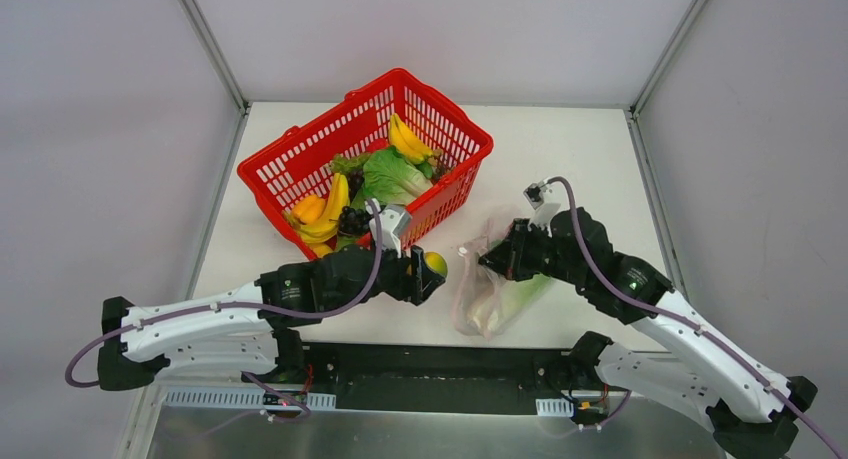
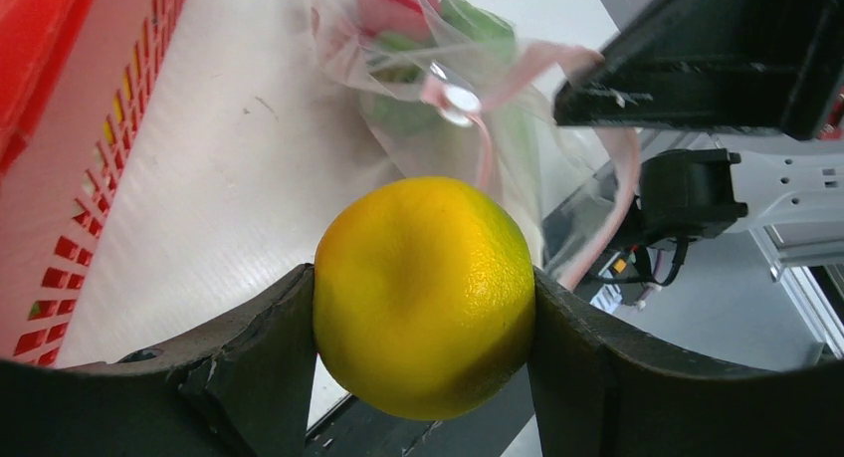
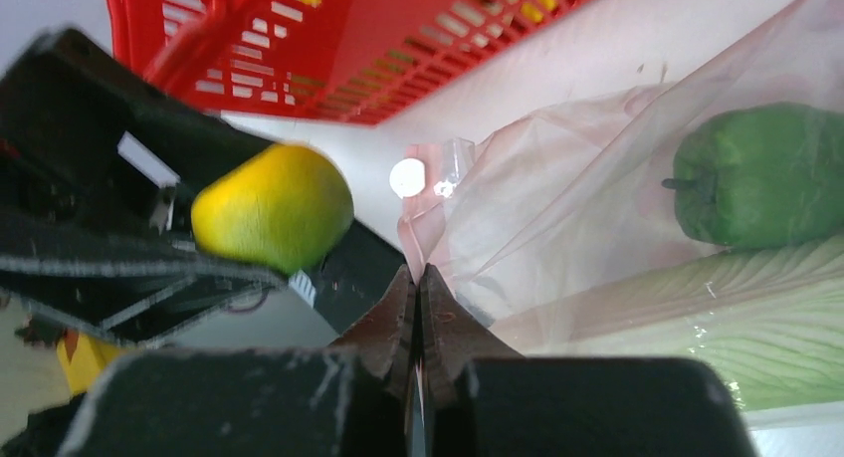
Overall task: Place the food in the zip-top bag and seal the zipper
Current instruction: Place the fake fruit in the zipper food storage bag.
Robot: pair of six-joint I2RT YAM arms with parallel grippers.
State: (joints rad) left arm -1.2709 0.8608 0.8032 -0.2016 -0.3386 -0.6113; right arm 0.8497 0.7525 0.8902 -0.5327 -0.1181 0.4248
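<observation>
Clamping yellow fruit (image 2: 423, 296), left tool (image 1: 428, 271) faces the bag (image 3: 557, 208) right tool (image 3: 418, 288) pinches; right wrist best shows green piece (image 3: 761, 173) inside.

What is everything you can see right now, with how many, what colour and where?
yellow-green fruit: one, yellow-green, gripped in the left tool beside the bag
zip-top bag: one, clear with a pink strip, lying on the table right of centre
long cabbage: one, white-green, inside the bag
green fruit: one, dark green, inside the bag
basket: one, red, far left part of the table
bananas: two bunches, yellow, in the basket
leafy greens: one, green, in the basket
grapes: at least two bunches, dark, in the basket
table: one, white
left tool: black, closed on the fruit
right tool: black, pinching the bag's edge
</observation>
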